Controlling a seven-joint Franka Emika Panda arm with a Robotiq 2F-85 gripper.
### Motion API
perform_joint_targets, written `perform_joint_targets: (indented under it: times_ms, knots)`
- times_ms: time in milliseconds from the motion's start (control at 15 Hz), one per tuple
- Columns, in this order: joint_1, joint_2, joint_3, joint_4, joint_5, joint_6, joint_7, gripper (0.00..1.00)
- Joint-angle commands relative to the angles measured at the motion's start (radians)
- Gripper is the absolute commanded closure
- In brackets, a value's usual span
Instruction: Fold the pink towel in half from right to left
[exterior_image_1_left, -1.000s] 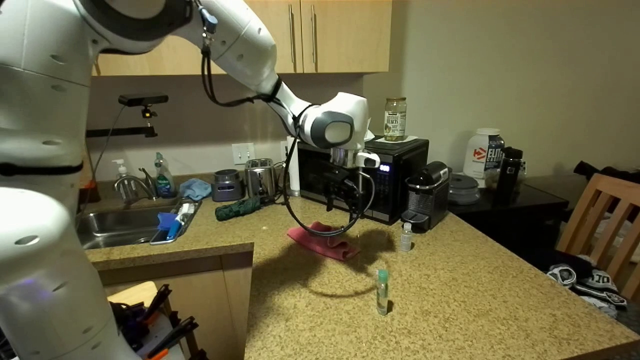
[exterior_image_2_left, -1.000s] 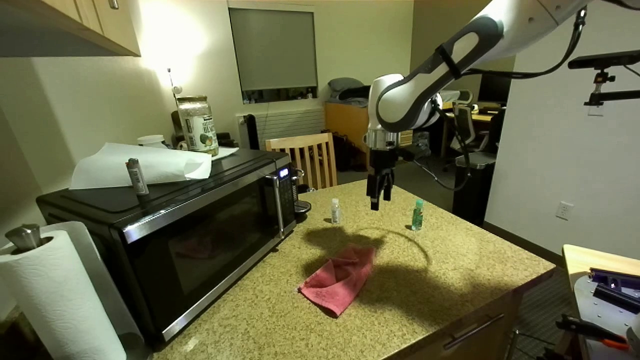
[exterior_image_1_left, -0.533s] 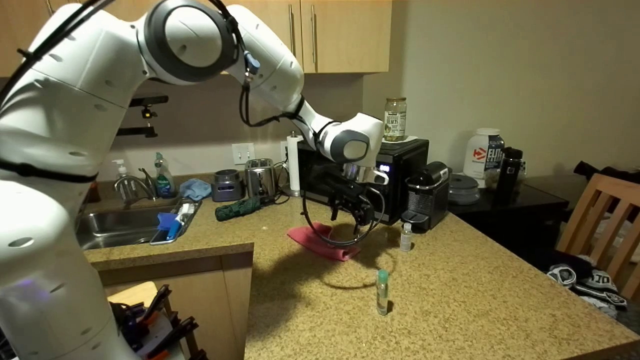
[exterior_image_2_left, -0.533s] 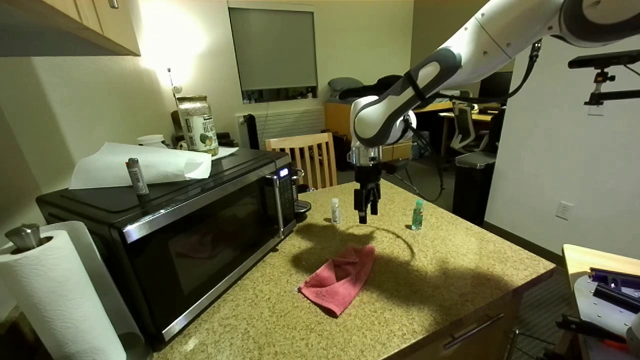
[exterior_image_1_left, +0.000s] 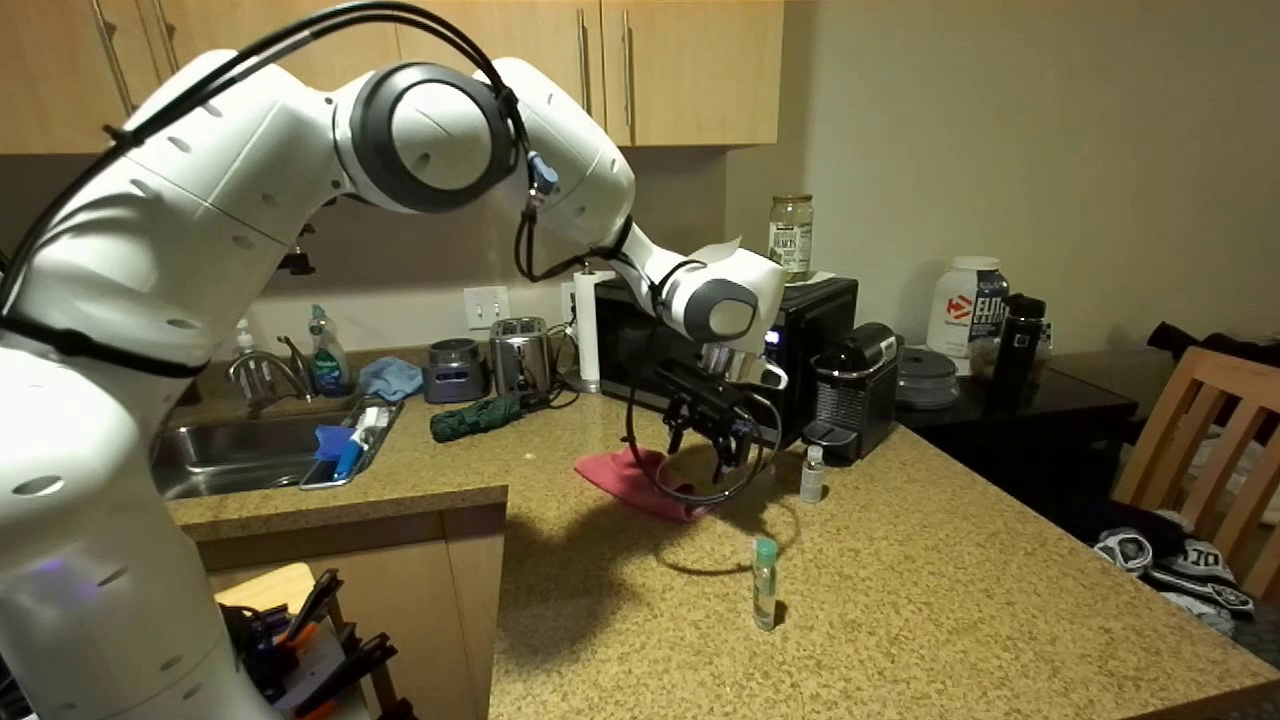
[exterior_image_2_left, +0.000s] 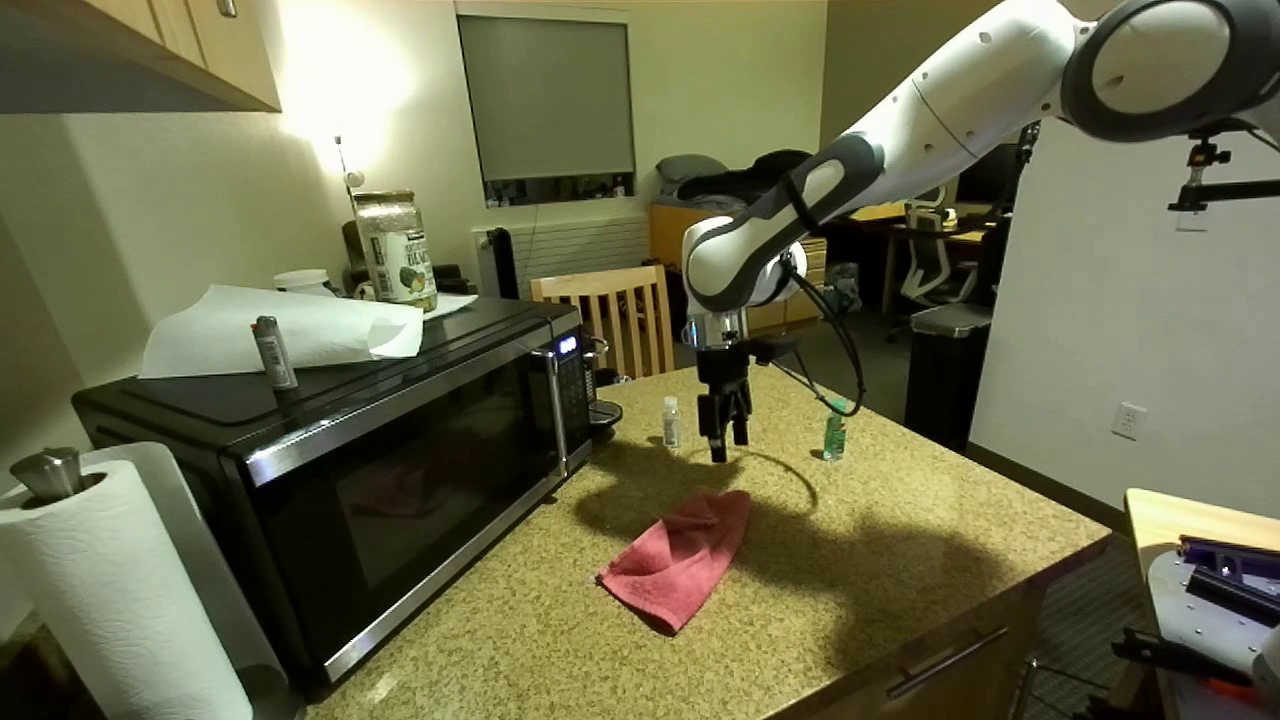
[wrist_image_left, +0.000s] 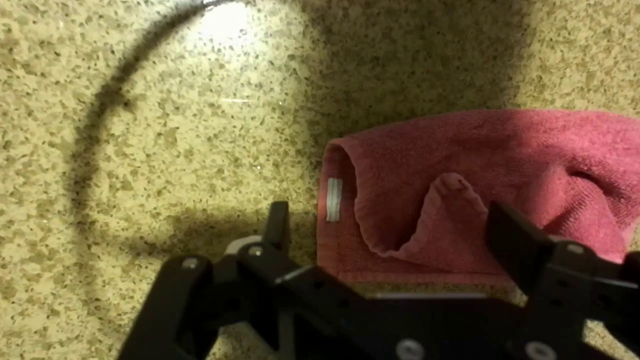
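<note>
The pink towel (exterior_image_1_left: 625, 482) lies rumpled on the speckled counter; it also shows in an exterior view (exterior_image_2_left: 675, 565). In the wrist view the towel (wrist_image_left: 500, 145) fills the right side, with a white tag near its left edge and a folded-back flap with a raised corner. My gripper (exterior_image_1_left: 698, 460) hangs above the counter near the towel's end, apart from it, and shows in an exterior view (exterior_image_2_left: 730, 448) too. In the wrist view my gripper (wrist_image_left: 386, 212) is open and empty. Its left finger is over bare counter, its right finger overlaps the towel.
The black microwave (exterior_image_2_left: 420, 500) stands beside the towel. A small clear bottle with a white cap (exterior_image_1_left: 812, 480) and a green-capped bottle (exterior_image_1_left: 765, 590) stand on the counter (exterior_image_1_left: 930, 600). A coffee machine (exterior_image_1_left: 852, 400) is by the microwave. A cable loop hangs around the gripper.
The arm has come down and the gripper is lower, nearer the towel. It moved right in an exterior view and left in an exterior view. The towel has not moved.
</note>
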Motion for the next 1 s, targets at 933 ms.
perform_joint_targets:
  times_ms: [933]
  knots:
    - [-0.009, 0.046, 0.013, -0.006, -0.048, 0.037, -0.029, 0.00]
